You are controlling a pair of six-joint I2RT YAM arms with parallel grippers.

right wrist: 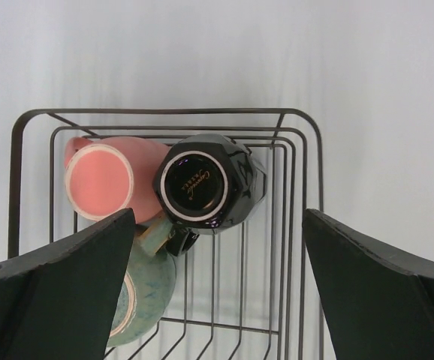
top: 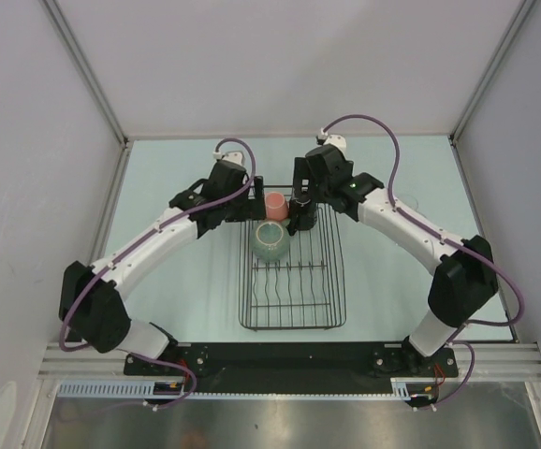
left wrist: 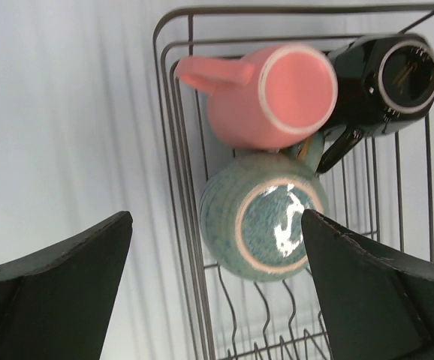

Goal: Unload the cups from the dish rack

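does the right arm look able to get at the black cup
Probably yes: the right arm's open fingers hang right above the black cup in the dish rack with nothing over it, though the pink mug sits close beside it.

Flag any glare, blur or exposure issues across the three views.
Left wrist: white glare patch on the glazed base of the green cup, otherwise sharp. Right wrist: small highlights on the black cup, pale background nearly featureless. Top external: even, diffuse light, weak shadows, dish rack wires resolved.
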